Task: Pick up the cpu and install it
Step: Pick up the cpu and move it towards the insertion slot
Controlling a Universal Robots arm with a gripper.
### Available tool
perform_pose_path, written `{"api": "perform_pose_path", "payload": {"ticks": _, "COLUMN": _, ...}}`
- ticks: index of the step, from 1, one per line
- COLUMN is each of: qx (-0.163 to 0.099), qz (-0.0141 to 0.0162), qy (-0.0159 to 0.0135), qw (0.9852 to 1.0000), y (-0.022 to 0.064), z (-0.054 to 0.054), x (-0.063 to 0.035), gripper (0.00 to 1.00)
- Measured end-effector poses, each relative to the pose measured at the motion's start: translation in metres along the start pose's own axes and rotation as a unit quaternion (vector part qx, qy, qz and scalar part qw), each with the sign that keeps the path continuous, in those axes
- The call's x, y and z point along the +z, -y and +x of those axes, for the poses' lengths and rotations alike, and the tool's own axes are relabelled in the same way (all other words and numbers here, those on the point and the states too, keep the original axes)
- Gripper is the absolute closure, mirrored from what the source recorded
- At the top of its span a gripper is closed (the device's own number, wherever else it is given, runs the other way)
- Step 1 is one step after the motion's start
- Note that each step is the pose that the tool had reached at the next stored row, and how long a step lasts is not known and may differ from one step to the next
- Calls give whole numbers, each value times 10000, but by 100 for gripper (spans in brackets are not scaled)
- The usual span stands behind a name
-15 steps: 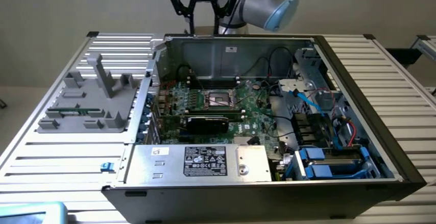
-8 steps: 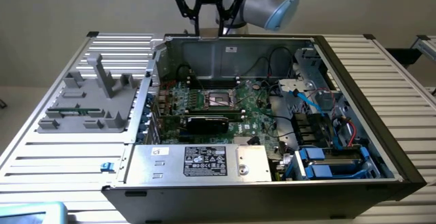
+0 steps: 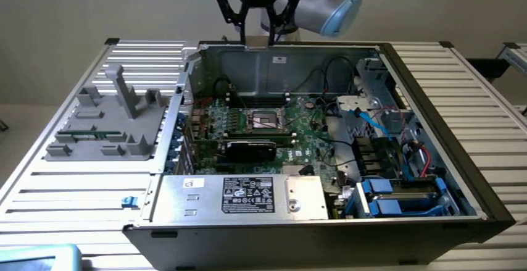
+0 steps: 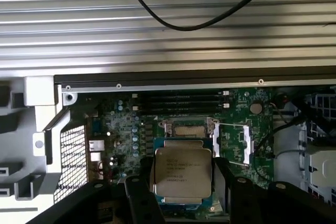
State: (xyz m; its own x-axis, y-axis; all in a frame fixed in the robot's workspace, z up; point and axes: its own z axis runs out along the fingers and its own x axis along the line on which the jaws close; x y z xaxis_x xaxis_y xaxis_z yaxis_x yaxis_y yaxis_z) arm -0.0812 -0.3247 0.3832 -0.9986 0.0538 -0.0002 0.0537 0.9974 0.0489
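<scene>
**Cpu gripped in my tool**

My tool is closed on the cpu, with my fingers against two opposite edges. I hold it flat above the open computer case. The motherboard socket lies below, just beyond my tool.

Soft even light, sheen on cpu

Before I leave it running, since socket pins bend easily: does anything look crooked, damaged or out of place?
Nothing stands out. The cpu sits flat and square in the claw, above the motherboard, and the socket looks open with nothing in it.
</scene>
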Motion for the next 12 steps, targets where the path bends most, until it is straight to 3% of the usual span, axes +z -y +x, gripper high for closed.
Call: {"api": "perform_pose_path", "payload": {"ticks": 12, "qx": 21, "qz": -11, "qy": -1, "qw": 10000, "y": -9, "z": -89, "x": 81, "gripper": 46}}
